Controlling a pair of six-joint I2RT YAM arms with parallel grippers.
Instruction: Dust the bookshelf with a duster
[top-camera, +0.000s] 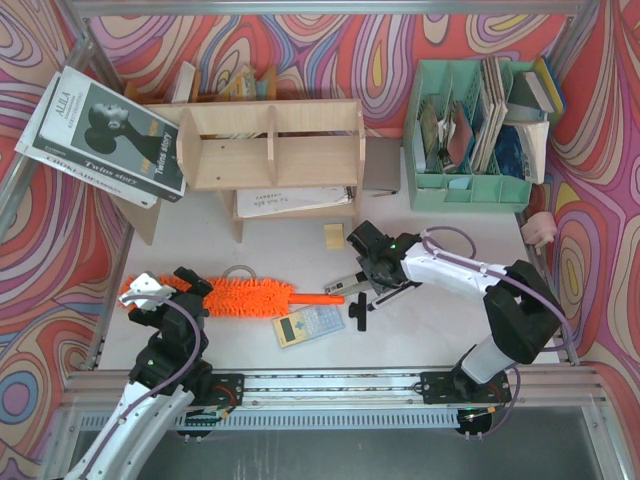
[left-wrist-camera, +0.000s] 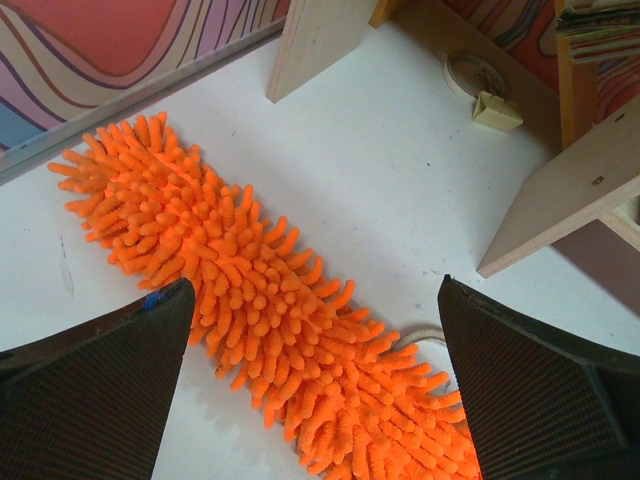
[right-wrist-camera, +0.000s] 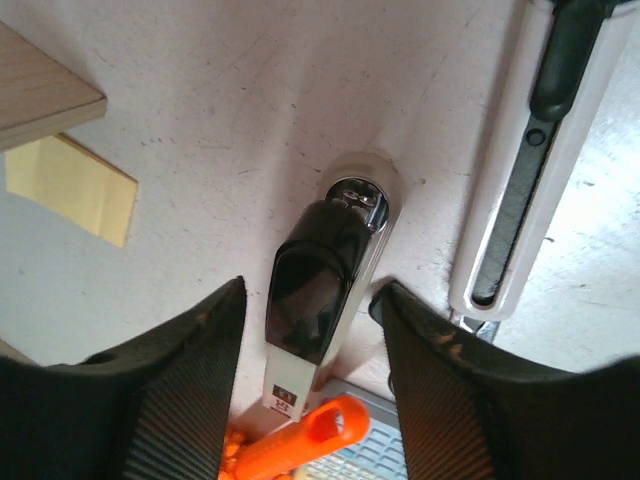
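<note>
The duster lies flat on the white table in front of the bookshelf, its fluffy orange head to the left and its thin handle pointing right. My left gripper hangs over the head's left part, wide open. In the left wrist view the fluffy head runs diagonally between the gripper's spread fingers, untouched. My right gripper hovers at the handle's far end. It is open around a black and silver stapler, with a gap on each side. The handle's holed tip shows just below.
A calculator lies under the handle's end. A white cutter lies right of the stapler. A yellow note block sits by the shelf's foot. Magazines lean at the left, and a mint-green organiser stands at the back right.
</note>
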